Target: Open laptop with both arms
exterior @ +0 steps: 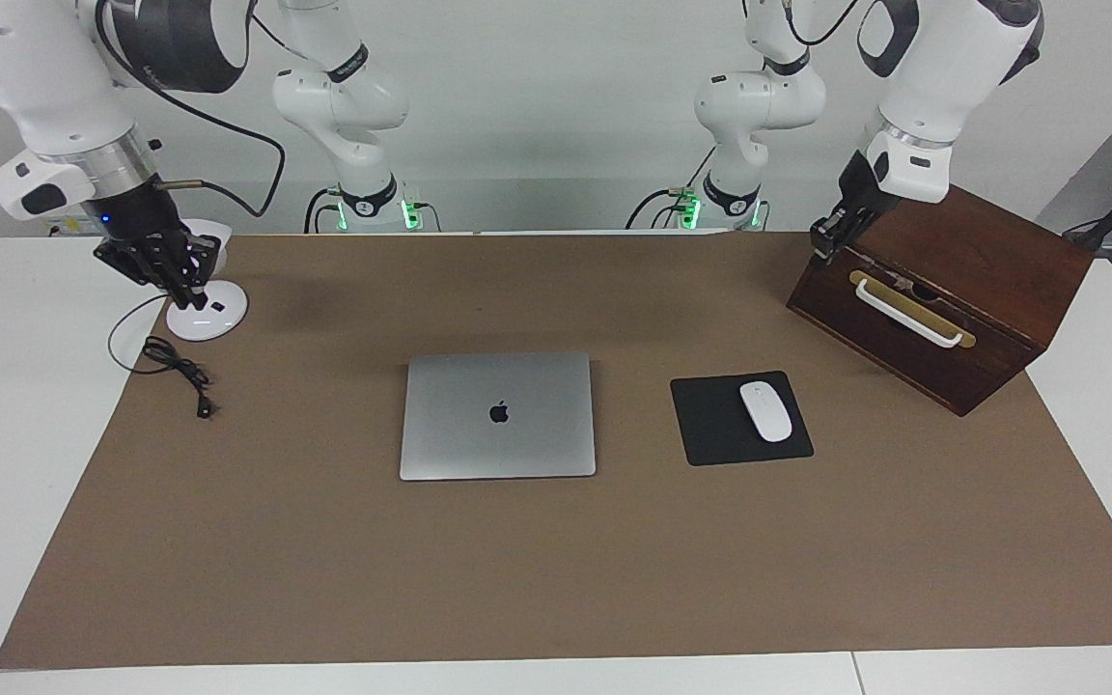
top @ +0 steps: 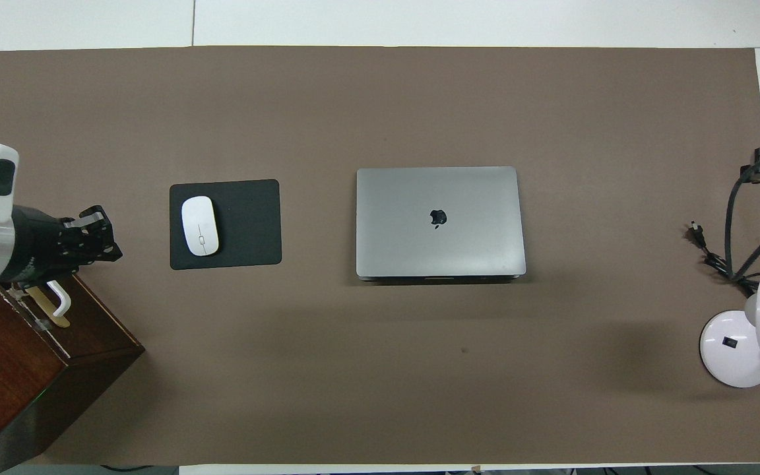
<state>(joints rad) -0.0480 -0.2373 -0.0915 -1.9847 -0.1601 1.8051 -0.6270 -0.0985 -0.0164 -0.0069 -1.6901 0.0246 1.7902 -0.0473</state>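
Observation:
The laptop (exterior: 497,415) lies closed and flat at the middle of the brown mat, its apple logo up; it also shows in the overhead view (top: 439,221). My left gripper (exterior: 831,236) hangs over the upper front edge of a wooden box, well apart from the laptop; it also shows in the overhead view (top: 93,237). My right gripper (exterior: 180,275) hangs out beyond a white lamp base at the right arm's end, also well apart from the laptop. Neither gripper holds anything.
A black mouse pad (exterior: 710,425) with a white mouse (exterior: 765,411) lies beside the laptop toward the left arm's end. A dark wooden box (exterior: 961,309) with a white handle stands nearer to the robots there. A white desk lamp (top: 736,349) and its black cable (exterior: 175,372) sit at the right arm's end.

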